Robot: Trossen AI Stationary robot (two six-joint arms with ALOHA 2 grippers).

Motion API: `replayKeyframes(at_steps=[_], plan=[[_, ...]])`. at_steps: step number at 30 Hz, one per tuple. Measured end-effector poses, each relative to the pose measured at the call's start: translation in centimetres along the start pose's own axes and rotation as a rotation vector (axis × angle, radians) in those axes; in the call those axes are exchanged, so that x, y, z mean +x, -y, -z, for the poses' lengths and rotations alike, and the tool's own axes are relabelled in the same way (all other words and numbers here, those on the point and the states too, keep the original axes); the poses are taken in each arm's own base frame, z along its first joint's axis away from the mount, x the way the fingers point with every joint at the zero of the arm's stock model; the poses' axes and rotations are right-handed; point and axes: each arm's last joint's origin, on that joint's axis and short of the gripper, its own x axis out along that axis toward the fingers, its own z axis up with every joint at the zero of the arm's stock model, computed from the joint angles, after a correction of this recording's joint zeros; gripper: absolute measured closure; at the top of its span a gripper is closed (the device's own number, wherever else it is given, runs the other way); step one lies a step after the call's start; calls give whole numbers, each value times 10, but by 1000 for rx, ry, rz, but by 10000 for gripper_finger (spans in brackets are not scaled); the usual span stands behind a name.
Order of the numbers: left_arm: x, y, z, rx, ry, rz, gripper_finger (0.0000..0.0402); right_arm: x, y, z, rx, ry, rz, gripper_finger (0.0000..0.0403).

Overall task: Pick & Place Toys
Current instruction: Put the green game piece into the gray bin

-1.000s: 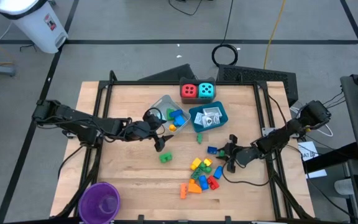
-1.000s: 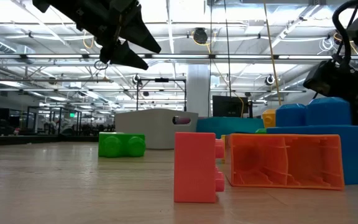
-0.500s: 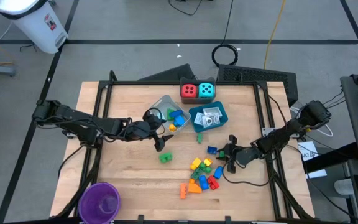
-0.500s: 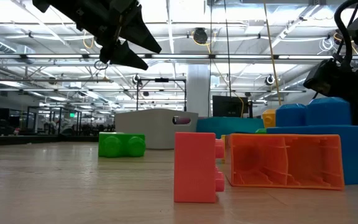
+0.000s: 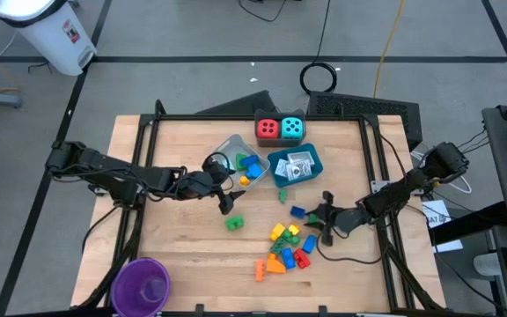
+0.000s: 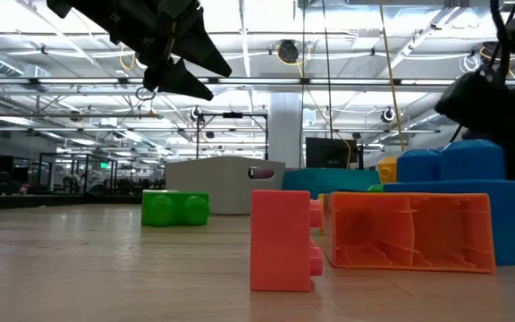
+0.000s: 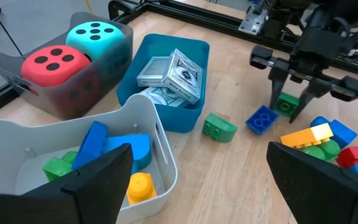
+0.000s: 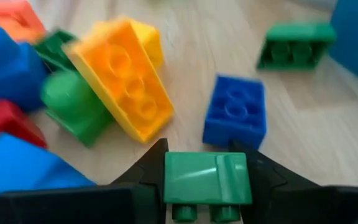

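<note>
The right tool (image 5: 318, 217) has its fingers closed on a small green brick (image 8: 207, 179), gripped across its sides with the studs pointing back towards the wrist, so it can be carried and dropped without twisting. In the left wrist view the same tool (image 7: 289, 107) hangs just above the surface, close beside the brick pile (image 5: 286, 248), with the green brick (image 7: 286, 104) between its tips.

Taking the blue tray (image 5: 274, 164) as the landmark: the gripped brick sits below it and towards the right arm's side, and a loose blue brick (image 8: 235, 111) lies on the wood between the tool and that tray, with a green rounded brick (image 7: 219, 127) nearer the tray's wall. The yellow-orange long brick (image 8: 125, 75) and the rest of the pile lie farther from the tray. The tray itself holds white printed packets (image 7: 171, 73).

The left tool (image 5: 226, 202) hovers empty with its fingers spread wide, just beside the clear tray (image 7: 157, 158) that touches the blue tray's left wall and already holds blue, green and yellow bricks. Behind the blue tray, a grey tray (image 7: 1, 63) carries the red die (image 7: 48, 63) and cyan die (image 7: 98, 36).

The likely path to the clear tray passes over the loose blue brick and the blue tray, and the left tool stands near that drop zone, so crowding is the main risk. A purple cup (image 5: 141, 283) stands well apart, at the surface's corner.
</note>
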Motion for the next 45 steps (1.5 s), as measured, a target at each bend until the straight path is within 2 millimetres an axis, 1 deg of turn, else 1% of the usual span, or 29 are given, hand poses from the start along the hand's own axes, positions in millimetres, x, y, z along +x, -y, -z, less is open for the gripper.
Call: replayKeyframes(at_steps=[10,14,17,20,22,24,27,30,34,41,43,45], plan=[[1,0,0,-97,0,-1,16,-5,-10,-29,-97,293,-87,300],[9,0,2,-115,2,-10,18,-9,-13,-41,-112,409,-104,299],[18,1,6,-118,0,-16,24,-10,-13,-42,-112,421,-88,298],[27,3,13,-99,-16,-22,28,-7,-9,-37,-67,379,0,275],[31,3,15,-84,-21,-23,30,-5,-5,-30,-29,327,93,248],[33,4,16,-82,-13,-19,28,-3,-1,-22,-25,253,142,218],[33,5,15,-81,-9,-17,22,0,3,-11,-3,136,114,177],[34,4,15,-82,-7,-18,19,2,6,-4,30,47,86,151],[35,1,13,-89,1,-22,22,6,10,-2,64,20,103,146],[36,0,12,-96,-9,0,36,11,11,-3,75,16,99,160],[36,0,12,-97,-13,9,36,14,7,-6,48,-50,47,160],[36,0,13,-96,-19,22,36,14,1,-14,6,-149,-3,159]])
